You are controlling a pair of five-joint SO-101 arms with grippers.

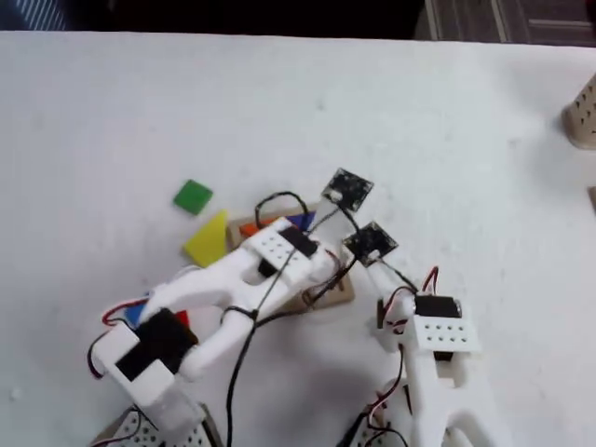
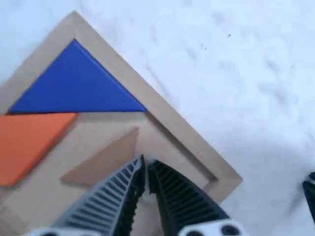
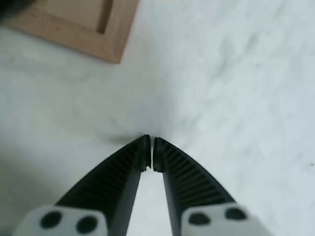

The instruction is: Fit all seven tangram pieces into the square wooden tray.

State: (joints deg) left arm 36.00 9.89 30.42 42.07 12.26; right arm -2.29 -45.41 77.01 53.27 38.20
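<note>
**Both grippers narrow and empty, three pieces in the tray**

In the left wrist view, the left gripper (image 2: 146, 168) hangs over the tray (image 2: 182, 132). Its fingers are drawn almost together with nothing between them. Beyond their tips a blue triangle (image 2: 78, 81) fills one corner, and an orange piece (image 2: 29, 142) touches its edge.

In the right wrist view, the right gripper (image 3: 151, 146) has fingers just as narrow and empty. It sits above bare tabletop (image 3: 236, 73), with a tray corner well ahead of it.

The high view adds a green square (image 1: 193, 196) and a yellow triangle (image 1: 207, 240). Both lie outside the tray, to the side of the left fingers away from the right gripper.
</note>
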